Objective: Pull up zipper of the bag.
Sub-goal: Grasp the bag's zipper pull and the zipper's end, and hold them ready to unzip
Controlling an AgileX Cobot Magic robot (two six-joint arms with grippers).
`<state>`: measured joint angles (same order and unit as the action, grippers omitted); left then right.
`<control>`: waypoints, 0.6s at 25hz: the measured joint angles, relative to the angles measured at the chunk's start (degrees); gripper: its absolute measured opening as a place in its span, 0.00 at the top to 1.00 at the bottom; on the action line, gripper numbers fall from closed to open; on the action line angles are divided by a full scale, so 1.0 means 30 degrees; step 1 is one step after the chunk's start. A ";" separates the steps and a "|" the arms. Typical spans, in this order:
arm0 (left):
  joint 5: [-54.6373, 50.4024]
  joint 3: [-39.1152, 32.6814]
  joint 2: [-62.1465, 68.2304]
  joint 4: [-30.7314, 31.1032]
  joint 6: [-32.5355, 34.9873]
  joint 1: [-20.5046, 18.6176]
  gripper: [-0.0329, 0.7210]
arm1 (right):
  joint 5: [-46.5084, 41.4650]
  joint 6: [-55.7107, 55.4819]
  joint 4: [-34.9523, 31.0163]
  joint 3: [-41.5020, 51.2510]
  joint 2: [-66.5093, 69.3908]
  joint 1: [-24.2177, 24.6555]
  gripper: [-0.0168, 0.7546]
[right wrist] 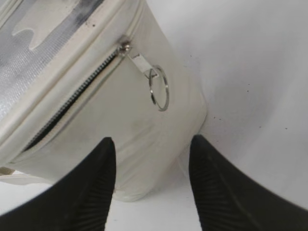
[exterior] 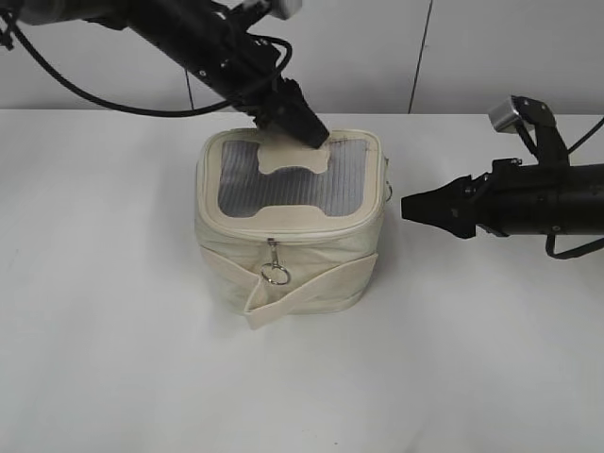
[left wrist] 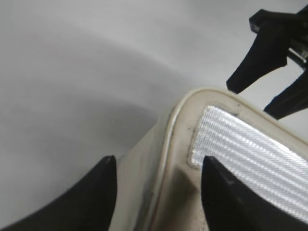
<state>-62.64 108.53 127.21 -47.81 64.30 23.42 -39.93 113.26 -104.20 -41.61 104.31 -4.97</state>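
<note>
The cream bag stands upright mid-table, grey ribbed top panel up. Its zipper circles the top rim; one silver ring pull hangs at the front above the wide strap. My left gripper is at the bag's back top edge; in the left wrist view it is open, its fingers either side of the rim. My right gripper hovers just right of the bag, open and empty. The right wrist view shows the bag's side, a zipper stretch with dark teeth showing, and a second ring pull.
The white table runs back to a pale wall. A black cable trails from the left arm at the back left. The right arm's body lies low over the table at the right.
</note>
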 joint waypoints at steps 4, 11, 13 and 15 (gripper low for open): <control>0.0260 0.0040 0.0258 0.1356 -0.0936 0.0110 0.58 | -0.0086 0.0161 -0.0041 -0.0558 0.0253 0.0000 0.46; 0.0091 0.0202 0.0240 0.2024 -0.1059 0.0247 0.88 | -0.0080 0.0411 -0.0085 -0.1821 0.1412 -0.0247 0.46; 0.0091 0.0202 0.0240 0.2024 -0.1082 0.0247 0.88 | 0.0260 0.0520 -0.0084 -0.2170 0.1655 -0.0671 0.46; 0.0091 0.0202 0.0240 0.2024 -0.1082 0.0247 0.88 | 0.0717 0.0620 -0.0027 -0.2600 0.1781 -0.1199 0.46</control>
<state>-62.37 109.13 127.93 -41.73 61.05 24.16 -37.77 115.12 -104.28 -49.41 109.65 -8.57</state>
